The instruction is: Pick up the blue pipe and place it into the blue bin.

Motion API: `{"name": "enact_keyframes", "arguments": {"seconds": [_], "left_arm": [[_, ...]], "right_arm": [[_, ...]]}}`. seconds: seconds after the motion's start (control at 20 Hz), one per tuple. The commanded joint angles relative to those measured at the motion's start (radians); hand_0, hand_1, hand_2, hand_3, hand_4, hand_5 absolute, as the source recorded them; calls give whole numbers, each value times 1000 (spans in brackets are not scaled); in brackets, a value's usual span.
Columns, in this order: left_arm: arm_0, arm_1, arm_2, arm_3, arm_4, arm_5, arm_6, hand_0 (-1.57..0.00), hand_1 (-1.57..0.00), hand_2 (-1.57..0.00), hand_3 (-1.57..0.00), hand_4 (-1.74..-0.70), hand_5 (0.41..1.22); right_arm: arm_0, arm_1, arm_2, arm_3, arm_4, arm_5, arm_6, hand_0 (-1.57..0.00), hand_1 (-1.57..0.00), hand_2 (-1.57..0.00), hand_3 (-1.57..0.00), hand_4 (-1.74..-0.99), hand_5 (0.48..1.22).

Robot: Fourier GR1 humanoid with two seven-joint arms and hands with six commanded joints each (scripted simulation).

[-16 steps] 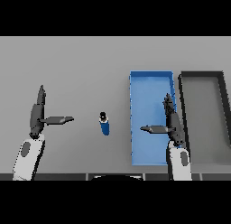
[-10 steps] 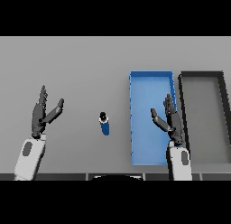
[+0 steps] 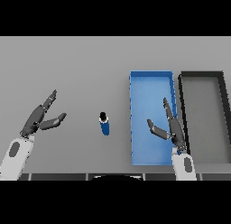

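Lying mid-worktop, the blue pipe [image 3: 104, 124] sat between both hands, untouched: left hand [image 3: 41, 119] spread wide, right hand [image 3: 170, 127] wide over the blue bin [image 3: 150, 83].

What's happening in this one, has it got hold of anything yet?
Nothing is held yet. The blue pipe stands untouched on the grey table, between the two hands. The left hand hovers open to the pipe's left, and the right hand is open over the blue bin, which holds nothing. A dark bin sits just right of the blue one.
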Motion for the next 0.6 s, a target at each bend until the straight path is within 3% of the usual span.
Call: {"name": "enact_keyframes", "arguments": {"seconds": [0.0, 0.1, 0.25, 0.55], "left_arm": [[15, 10, -14, -9, -2, -32, -22, 1, 1, 1, 1, -1090, 596], [53, 23, -45, -66, 5, -78, -38, 1, 1, 1, 1, -1096, 567], [63, 12, -108, -129, 1, -116, 3, 1, 1, 1, 1, -1124, 514], [59, -78, -223, -150, -115, -97, 16, 1, 1, 1, 1, -1181, 469]], "right_arm": [[-6, -1, 1, 3, 2, 0, 0, 1, 1, 1, 1, -1186, 598], [-6, -5, 6, 10, 8, 5, -22, 1, 1, 1, 1, -1193, 605], [-6, -10, 4, 11, -3, 18, -25, 1, 1, 1, 1, -1205, 611], [12, -2, 15, -11, 7, 14, -31, 1, 1, 1, 1, -1221, 618]]}}
